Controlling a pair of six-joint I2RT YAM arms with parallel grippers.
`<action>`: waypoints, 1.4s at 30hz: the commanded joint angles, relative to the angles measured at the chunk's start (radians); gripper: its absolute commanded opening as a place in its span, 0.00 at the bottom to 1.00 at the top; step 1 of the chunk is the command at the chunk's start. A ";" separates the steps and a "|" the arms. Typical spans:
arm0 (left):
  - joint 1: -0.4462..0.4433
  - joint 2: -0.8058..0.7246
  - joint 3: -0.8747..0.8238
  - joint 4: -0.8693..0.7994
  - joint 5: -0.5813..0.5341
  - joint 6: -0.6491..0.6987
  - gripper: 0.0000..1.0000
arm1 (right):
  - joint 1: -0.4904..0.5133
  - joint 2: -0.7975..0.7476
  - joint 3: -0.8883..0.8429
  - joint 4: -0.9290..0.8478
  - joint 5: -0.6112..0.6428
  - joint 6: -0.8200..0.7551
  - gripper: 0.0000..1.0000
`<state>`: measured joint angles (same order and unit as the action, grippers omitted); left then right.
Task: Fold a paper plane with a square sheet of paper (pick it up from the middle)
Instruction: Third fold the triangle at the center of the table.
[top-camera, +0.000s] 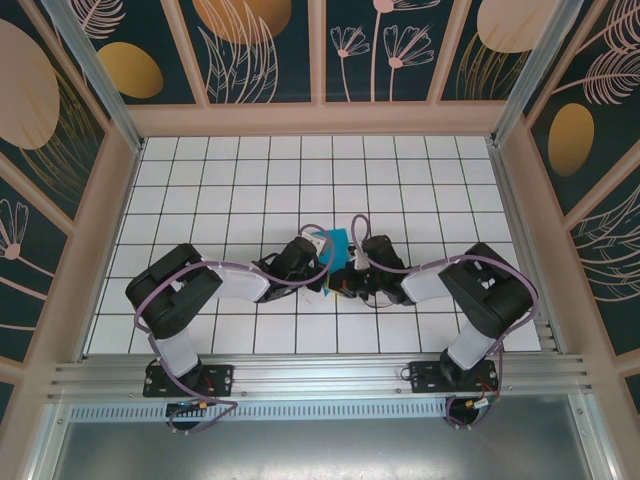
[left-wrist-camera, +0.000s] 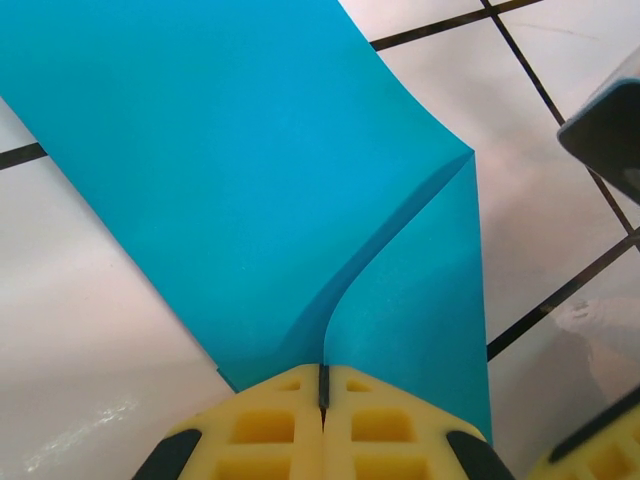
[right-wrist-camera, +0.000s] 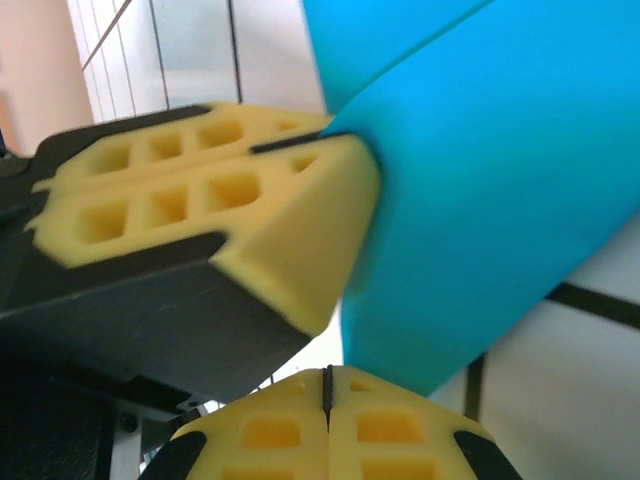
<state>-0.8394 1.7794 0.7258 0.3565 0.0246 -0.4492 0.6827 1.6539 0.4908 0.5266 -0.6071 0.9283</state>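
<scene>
Paper (left-wrist-camera: 250, 170), a cyan sheet, is held at the middle of the table between the two arms. One part is bent over, so a soft fold runs down into the left gripper (left-wrist-camera: 323, 385). Its fingers are pressed fully together on that fold, probably to keep the layers aligned while a crease is set. The right gripper (right-wrist-camera: 327, 385) is closed just as tight. The sheet's lower corner reaches its tips, but whether it is pinched there cannot be told.

The overhead view gives the layout: the paper (top-camera: 333, 243) is a small patch over the tiled table (top-camera: 200, 180), with both wrists crowded against it. The left wrist view adds the curved fold line, which is too small to make out from above. The right wrist view shows the left fingers (right-wrist-camera: 200, 200) from the side, clamping the sheet's edge.
</scene>
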 joint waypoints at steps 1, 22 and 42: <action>0.005 0.022 -0.014 -0.092 -0.041 0.008 0.00 | 0.027 -0.005 -0.014 0.023 0.026 0.036 0.07; 0.006 0.017 -0.013 -0.093 -0.039 0.014 0.00 | 0.038 -0.097 -0.014 -0.112 0.133 0.032 0.06; 0.006 0.022 -0.006 -0.098 -0.031 0.010 0.00 | -0.032 -0.151 0.044 -0.263 0.173 -0.047 0.05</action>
<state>-0.8394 1.7794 0.7311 0.3477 0.0139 -0.4488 0.6971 1.5780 0.5026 0.3565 -0.4858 0.9421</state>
